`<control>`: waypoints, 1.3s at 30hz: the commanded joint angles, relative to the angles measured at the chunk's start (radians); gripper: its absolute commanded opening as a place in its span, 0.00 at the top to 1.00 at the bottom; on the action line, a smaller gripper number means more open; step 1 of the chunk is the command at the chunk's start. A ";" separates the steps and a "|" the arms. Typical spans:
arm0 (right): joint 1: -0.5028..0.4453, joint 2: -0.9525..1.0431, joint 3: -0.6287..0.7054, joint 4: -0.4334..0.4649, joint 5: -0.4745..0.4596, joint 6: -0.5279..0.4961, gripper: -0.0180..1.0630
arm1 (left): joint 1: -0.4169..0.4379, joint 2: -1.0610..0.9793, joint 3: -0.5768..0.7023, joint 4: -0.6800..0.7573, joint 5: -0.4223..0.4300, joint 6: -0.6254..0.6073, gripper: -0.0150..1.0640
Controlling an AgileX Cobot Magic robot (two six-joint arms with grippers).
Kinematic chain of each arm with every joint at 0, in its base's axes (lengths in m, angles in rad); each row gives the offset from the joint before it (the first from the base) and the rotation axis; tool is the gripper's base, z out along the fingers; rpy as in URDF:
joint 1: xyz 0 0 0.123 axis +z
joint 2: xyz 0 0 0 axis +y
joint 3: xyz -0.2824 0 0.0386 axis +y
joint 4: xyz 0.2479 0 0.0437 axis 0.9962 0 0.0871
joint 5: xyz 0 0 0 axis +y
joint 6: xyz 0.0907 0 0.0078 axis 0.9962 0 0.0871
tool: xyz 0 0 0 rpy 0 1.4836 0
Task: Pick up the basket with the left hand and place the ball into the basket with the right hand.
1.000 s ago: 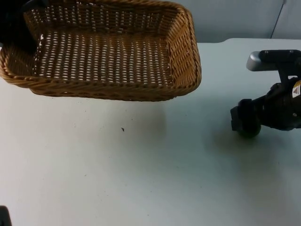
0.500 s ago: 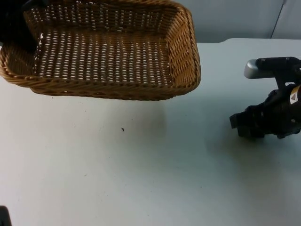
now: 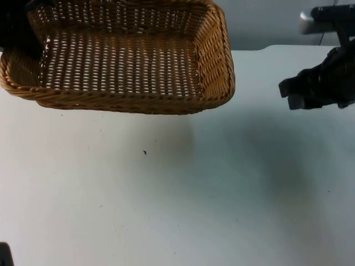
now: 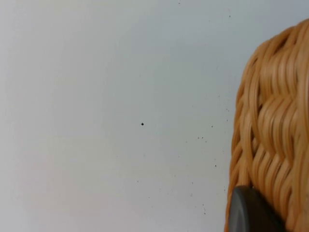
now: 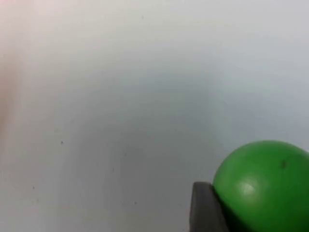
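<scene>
A woven wicker basket [image 3: 122,61] hangs above the table at the back left, its inside bare. My left gripper [image 3: 22,33] is shut on the basket's far left rim. In the left wrist view a black fingertip [image 4: 251,215] presses against the wicker rim [image 4: 273,130]. My right gripper [image 3: 293,94] is raised at the right of the table, well to the right of the basket. It is shut on a green ball [image 5: 263,186], which sits against a black fingertip [image 5: 205,210] in the right wrist view.
The white table top [image 3: 177,194] spreads below both grippers, with a small dark speck [image 3: 145,152] under the basket's front edge. The grey partition wall [image 3: 277,22] closes the back.
My right gripper has lifted off the table with the ball and moved up toward the back right. The basket has stayed almost still.
</scene>
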State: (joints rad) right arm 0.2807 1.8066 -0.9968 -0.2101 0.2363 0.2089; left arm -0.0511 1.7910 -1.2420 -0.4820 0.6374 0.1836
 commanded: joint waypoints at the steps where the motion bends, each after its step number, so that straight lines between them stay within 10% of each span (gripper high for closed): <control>1: 0.008 -0.047 -0.061 0.005 0.092 -0.012 0.99 | -0.002 -0.011 -0.002 -0.032 -0.023 -0.004 0.99; 14: 0.223 -0.163 -0.276 0.194 0.255 -0.188 0.99 | -0.002 -0.011 -0.002 -0.055 0.067 -0.004 0.99; 39: 0.402 0.016 -0.276 0.445 0.091 -0.428 0.99 | -0.002 -0.011 -0.002 -0.180 0.280 0.027 0.99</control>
State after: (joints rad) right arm 0.6783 1.8182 -1.2625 0.2161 0.3575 -0.1895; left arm -0.0511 1.7910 -1.2420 -0.6202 0.9044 0.2092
